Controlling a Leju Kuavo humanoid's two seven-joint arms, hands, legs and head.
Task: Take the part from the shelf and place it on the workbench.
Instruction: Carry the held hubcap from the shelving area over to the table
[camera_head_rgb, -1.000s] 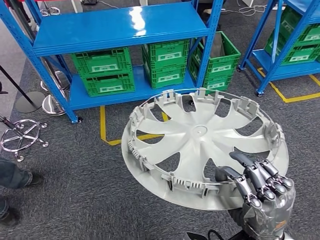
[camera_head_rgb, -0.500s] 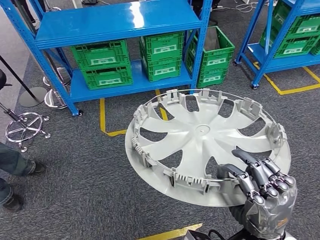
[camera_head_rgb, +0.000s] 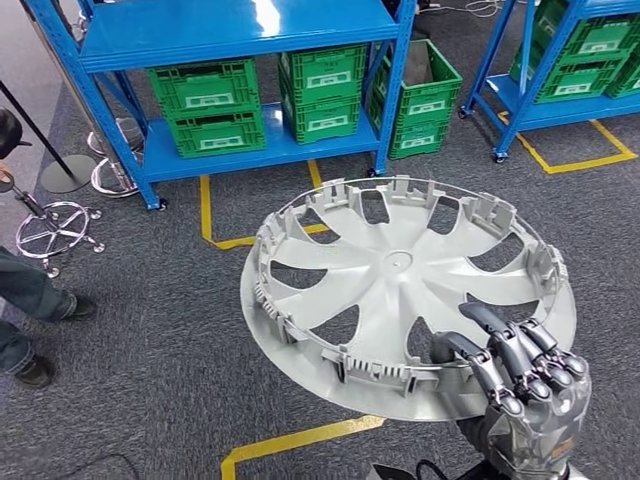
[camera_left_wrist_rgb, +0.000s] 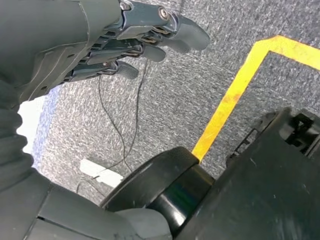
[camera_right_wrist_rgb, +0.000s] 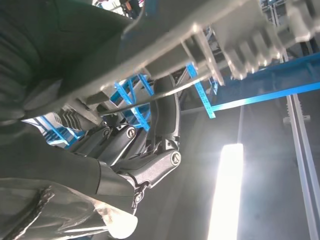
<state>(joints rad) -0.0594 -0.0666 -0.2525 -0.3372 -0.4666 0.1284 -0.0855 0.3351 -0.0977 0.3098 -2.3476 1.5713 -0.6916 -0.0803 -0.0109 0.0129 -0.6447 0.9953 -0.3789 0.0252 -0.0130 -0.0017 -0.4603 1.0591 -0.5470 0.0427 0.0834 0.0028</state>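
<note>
The part is a large silver hubcap (camera_head_rgb: 392, 270), held level above the grey carpet with its ribbed inner side up. My right hand (camera_head_rgb: 528, 385) grips its near right rim, fingers curled over the edge. Seen from the right wrist, the fingers (camera_right_wrist_rgb: 151, 150) press against the hubcap's rim (camera_right_wrist_rgb: 211, 45). My left hand (camera_left_wrist_rgb: 143, 35) hangs beside my body over the carpet, its fingers extended close together and holding nothing. The blue shelf (camera_head_rgb: 226, 40) stands ahead.
Green crates (camera_head_rgb: 207, 115) fill the blue shelf's lower level, and one more (camera_head_rgb: 423, 95) sits on the floor. A second blue rack (camera_head_rgb: 558, 70) stands at the right. Yellow floor tape (camera_head_rgb: 302, 440) runs just in front. A person's legs (camera_head_rgb: 26, 320) and a chrome stool base (camera_head_rgb: 53, 235) are at left.
The whole view has shifted: the shelf has slid up and away and a near yellow line has come into sight. The hubcap stays gripped in my right hand.
</note>
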